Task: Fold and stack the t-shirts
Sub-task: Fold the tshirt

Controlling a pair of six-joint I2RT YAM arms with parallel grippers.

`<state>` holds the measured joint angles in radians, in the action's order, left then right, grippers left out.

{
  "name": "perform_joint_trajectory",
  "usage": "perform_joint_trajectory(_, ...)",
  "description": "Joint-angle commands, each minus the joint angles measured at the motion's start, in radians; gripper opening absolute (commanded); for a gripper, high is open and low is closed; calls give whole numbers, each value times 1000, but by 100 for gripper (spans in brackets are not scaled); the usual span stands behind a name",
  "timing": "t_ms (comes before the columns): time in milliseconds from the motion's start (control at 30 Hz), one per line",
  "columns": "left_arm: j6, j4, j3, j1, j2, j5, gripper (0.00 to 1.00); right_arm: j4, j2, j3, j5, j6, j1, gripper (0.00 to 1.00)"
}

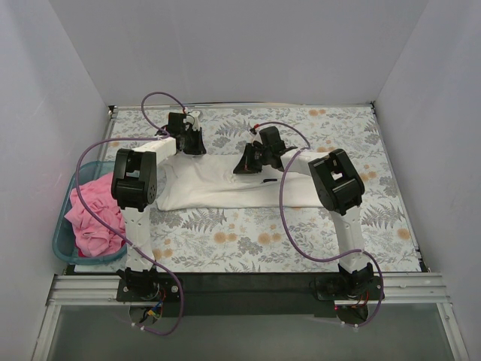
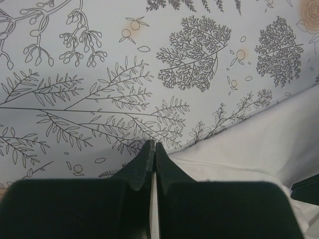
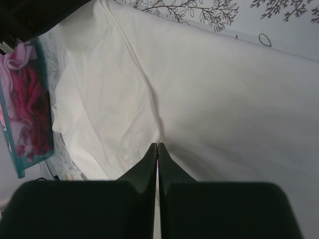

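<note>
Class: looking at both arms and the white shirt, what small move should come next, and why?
Probably raise the left gripper and right gripper slightly, drawing the far side of the white t-shirt nearward. Both sets of fingers are shut there, and it lies spread wide.

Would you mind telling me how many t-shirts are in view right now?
2: a white t-shirt spread on the table, a pink t-shirt heaped in the teal basket; more may hide beneath it.
</note>
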<state>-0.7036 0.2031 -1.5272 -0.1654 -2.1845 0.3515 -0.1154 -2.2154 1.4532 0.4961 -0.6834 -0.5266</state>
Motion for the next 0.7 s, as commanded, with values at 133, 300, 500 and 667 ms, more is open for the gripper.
perform_joint_trajectory(133,-10,2,-57,7,60,-11,0,-20,33,62,-31,90,13,1)
perform_joint_trajectory(300,-19,-2,-60,10,78,-32,0,-18,34,91,-41,157,16,1)
perform_joint_trajectory(500,-33,-25,-48,17,98,-63,0,-13,36,122,-56,212,22,1)
perform_joint_trajectory(667,-54,-50,-19,27,133,-94,0,3,33,142,-60,295,22,1)
